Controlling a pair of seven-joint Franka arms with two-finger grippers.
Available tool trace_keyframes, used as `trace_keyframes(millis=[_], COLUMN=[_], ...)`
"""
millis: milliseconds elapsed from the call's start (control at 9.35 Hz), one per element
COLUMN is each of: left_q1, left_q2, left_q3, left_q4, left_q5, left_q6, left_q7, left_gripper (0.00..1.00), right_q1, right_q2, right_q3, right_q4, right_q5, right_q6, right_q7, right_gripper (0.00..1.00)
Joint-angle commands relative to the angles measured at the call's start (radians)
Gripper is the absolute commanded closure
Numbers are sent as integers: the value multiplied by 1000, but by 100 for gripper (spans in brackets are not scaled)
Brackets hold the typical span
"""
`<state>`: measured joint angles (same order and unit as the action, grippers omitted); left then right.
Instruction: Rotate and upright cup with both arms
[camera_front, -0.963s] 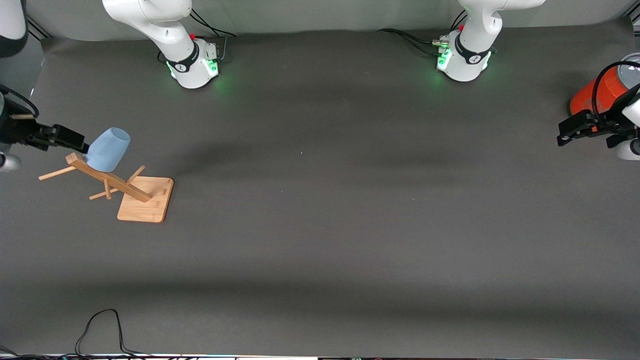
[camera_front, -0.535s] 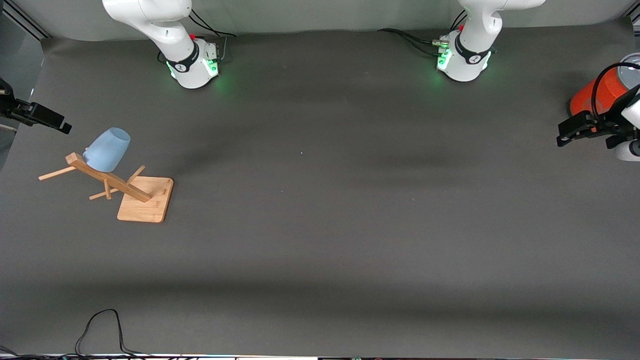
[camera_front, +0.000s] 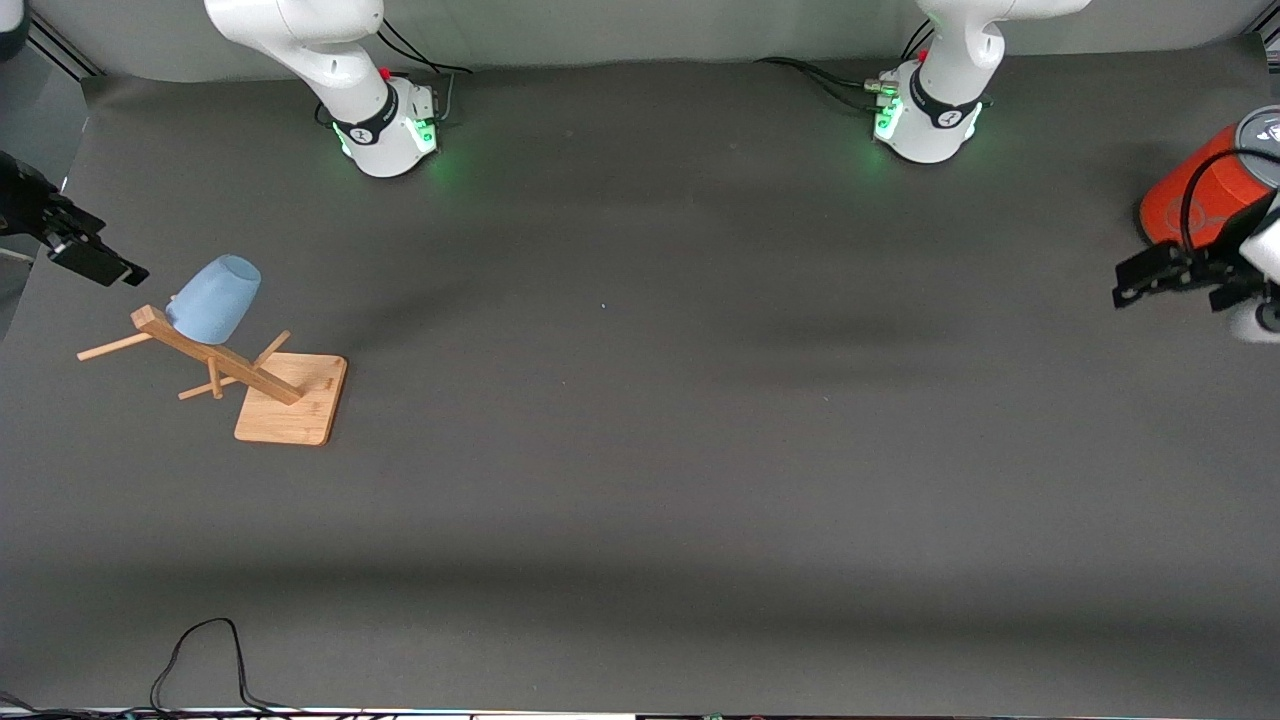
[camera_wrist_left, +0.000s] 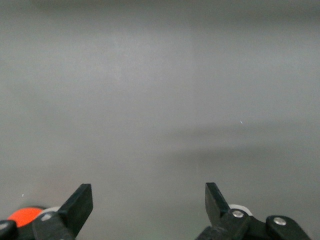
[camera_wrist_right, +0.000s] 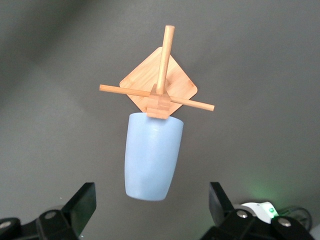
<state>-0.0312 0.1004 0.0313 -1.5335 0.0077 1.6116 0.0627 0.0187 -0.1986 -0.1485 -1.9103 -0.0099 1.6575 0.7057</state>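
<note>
Cup: the pale blue cup (camera_front: 213, 298) hangs mouth-down and tilted on a peg of the wooden rack (camera_front: 225, 370), toward the right arm's end of the table. From the middle of the front view it sits at about nine o'clock.

Rack: its square base rests on the dark mat (camera_front: 640, 450); the slanted post reaches up under the cup, with the cup's rim against it, as the right wrist view shows (camera_wrist_right: 151, 155).

Right gripper: the right gripper (camera_front: 88, 255) is in the air at about ten o'clock of the cup, apart from it. Its fingers are spread wide and it holds nothing.

What changed: a second ago its tip was right at the cup's base; since then it has drawn away toward the table edge and turned. The cup and rack have not moved.

Meaning: in my judgement the cup is not yet taken, and this arm is still lining up to grasp it.

Left gripper: the left gripper (camera_front: 1170, 275) hovers beside the orange can (camera_front: 1205, 190), at about three o'clock, fingers wide apart and empty. It has dipped slightly, otherwise waiting.
</note>
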Motion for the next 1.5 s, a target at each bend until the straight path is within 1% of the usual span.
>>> trace_keyframes(millis=[0,107,321,428,749,963,1070,1176,1283,1390], left_q1=[1,-7,-13,-13,-9,-9,-9,-7,-7,-6], left_q2=[118,148,153,153,160,160,160,160,160,160], left_q3=[-7,-10,-13,-13,-13,-13,-13,-13,-13,-13], left_q4=[82,91,93,93,92,92,92,92,92,92], left_q5=[-9,-9,-11,-9,-11,-11,-12,-12,-12,-12], left_q6=[24,34,42,42,42,42,42,42,42,42], left_q7=[19,19,17,19,19,19,20,20,20,20], left_gripper=[0,0,0,0,0,0,0,0,0,0], right_q1=[4,4,3,4,3,3,3,4,3,3], right_q2=[-84,-84,-82,-70,-27,-10,-4,-5,-5,-7], right_q3=[1,1,0,0,0,0,0,0,0,0], right_q4=[-189,-222,-298,-318,-326,-326,-326,-326,-326,-325], right_q5=[16,16,16,16,16,16,18,28,28,28], right_q6=[152,181,270,298,353,366,366,364,364,361], right_q7=[87,89,87,87,87,87,89,87,87,87], right_gripper=[0,0,0,0,0,0,4,36,47,48])
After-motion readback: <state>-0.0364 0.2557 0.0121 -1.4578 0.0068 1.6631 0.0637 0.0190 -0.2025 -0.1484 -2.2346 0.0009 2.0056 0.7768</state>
